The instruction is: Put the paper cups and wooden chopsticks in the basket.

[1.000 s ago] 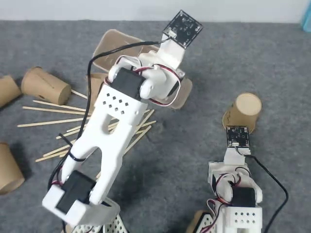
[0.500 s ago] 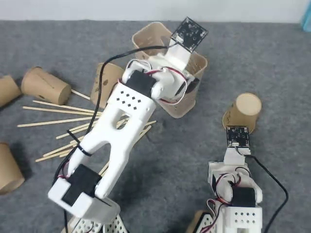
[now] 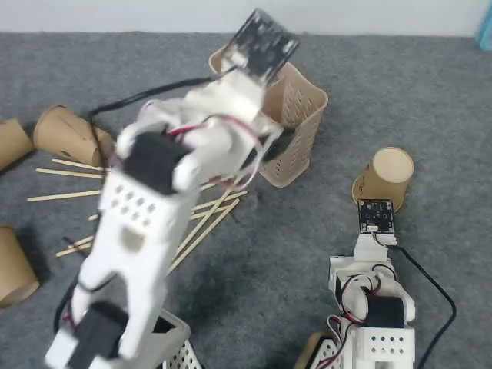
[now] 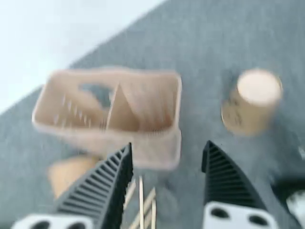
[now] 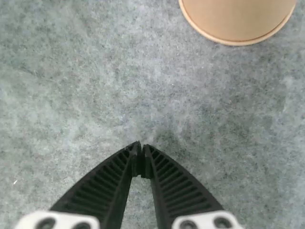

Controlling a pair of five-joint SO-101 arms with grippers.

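The tan slotted basket point(image 3: 298, 115) point(image 4: 107, 138) stands at the back centre; it is empty. My left gripper point(image 4: 167, 145) hangs open above and in front of the basket, holding nothing. A paper cup point(image 4: 70, 172) lies beside the basket, and wooden chopsticks point(image 3: 206, 217) point(image 4: 141, 202) are scattered under the raised left arm. An upturned paper cup point(image 3: 384, 177) point(image 4: 251, 100) point(image 5: 237, 19) stands just ahead of my right gripper point(image 5: 139, 147), which is shut and empty low over the carpet.
More paper cups lie at the left: one on its side point(image 3: 71, 134), one at the edge point(image 3: 9, 143), one near the front point(image 3: 12, 269). Loose chopsticks point(image 3: 77, 171) lie between them. The right arm's base point(image 3: 373, 315) sits front right.
The left arm has lifted up and back from the basket. The basket, tilted and further left a second ago, now stands upright. The right arm has not moved.
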